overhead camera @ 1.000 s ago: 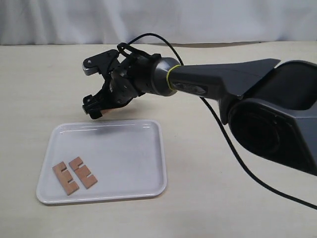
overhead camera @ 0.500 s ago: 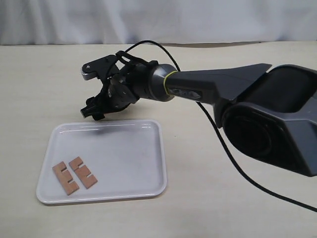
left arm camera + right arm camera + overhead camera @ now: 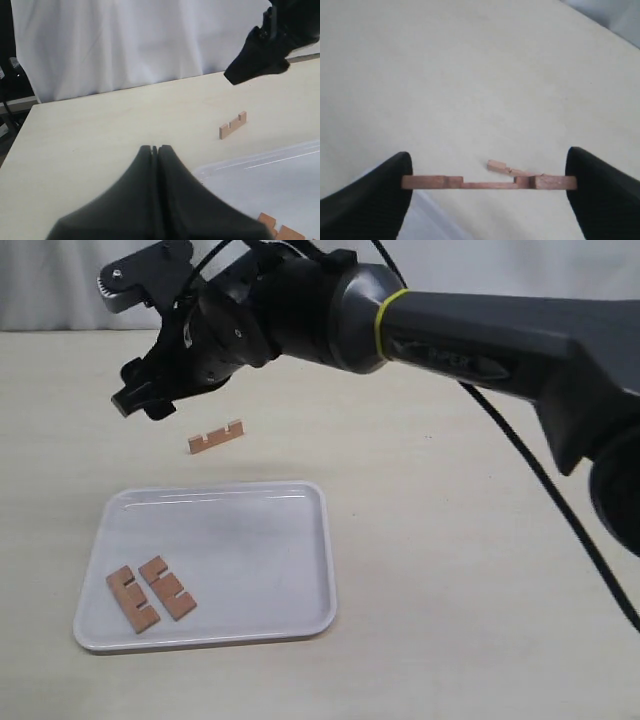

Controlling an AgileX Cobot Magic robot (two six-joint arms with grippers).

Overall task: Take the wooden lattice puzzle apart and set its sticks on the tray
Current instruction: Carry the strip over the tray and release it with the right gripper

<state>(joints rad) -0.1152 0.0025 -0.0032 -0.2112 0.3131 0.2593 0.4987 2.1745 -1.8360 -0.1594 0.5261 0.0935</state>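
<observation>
One stick (image 3: pixel 432 182) is caught end to end in the right gripper (image 3: pixel 489 175). Its jaws are spread wide, one finger pressed against each short end, so the bar spans the gap flat and level, up off the table (image 3: pixel 430 570). From where I stand the bar itself is lost against the dark fingers. It only shows from the camera on the wrist.

A second stick, the loose stick (image 3: pixel 215 436), stands on its long edge on the table with its two notches facing up. It sits just beyond the far rim of the tray (image 3: pixel 255 560), apart from it, and below the raised jaws.

The lattice is fully apart. The remaining two sticks (image 3: pixel 150 595) lie flat on the tray toward its near left corner, side by side, parallel and aslant to the rim. The rest of the white tray floor is bare.

The right arm reaches across from the right side to hang over the left part of the table, a black cable (image 3: pixel 520 450) trailing along it.

The left gripper (image 3: pixel 156 152) hangs well above the table, its jaws pressed together with nothing between them. A white curtain (image 3: pixel 125 40) hangs behind the table.
</observation>
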